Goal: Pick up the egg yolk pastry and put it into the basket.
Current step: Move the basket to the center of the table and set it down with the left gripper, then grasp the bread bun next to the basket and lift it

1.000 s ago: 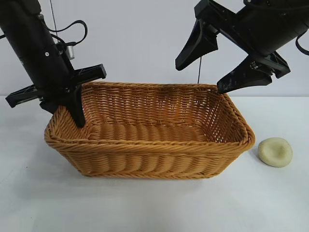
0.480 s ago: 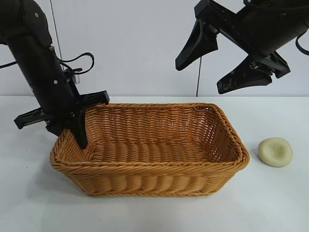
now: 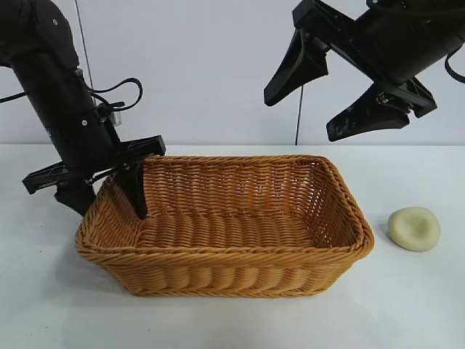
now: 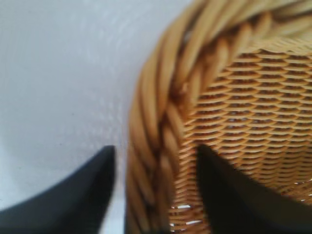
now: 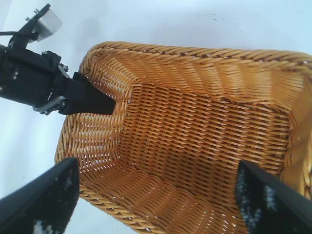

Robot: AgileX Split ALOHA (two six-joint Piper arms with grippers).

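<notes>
On the white table (image 3: 232, 320), your egg yolk pastry (image 3: 414, 228) sat by itself just off the basket's right end, not touching the rim, dent facing up. It was well apart from both grippers. Your right gripper (image 3: 325, 96) hung high above the basket's right-rear corner, fingers spread wide w/ nothing between them, and the pastry lay below it and further right. Your left gripper (image 3: 109, 198) was down at the opposite end of the basket (image 3: 225, 251), jaws parted and straddling the left wall: one finger (image 3: 135, 190) inside against the weave, the other (image 3: 75, 196) outside over the table. In the left wrist view the braided rim (image 4: 161, 122) ran between the two dark fingers w/ a gap on each side, so no squeeze on it that you could see.

Hard to make out: the pastry showed only in the exterior view; neither wrist cam caught it. The right wrist view showed the basket interior, bare weave, w/ its near corners cut off by the fingertips (image 5: 41, 204). The outer left fingertip was partly hidden behind the basket wall.
</notes>
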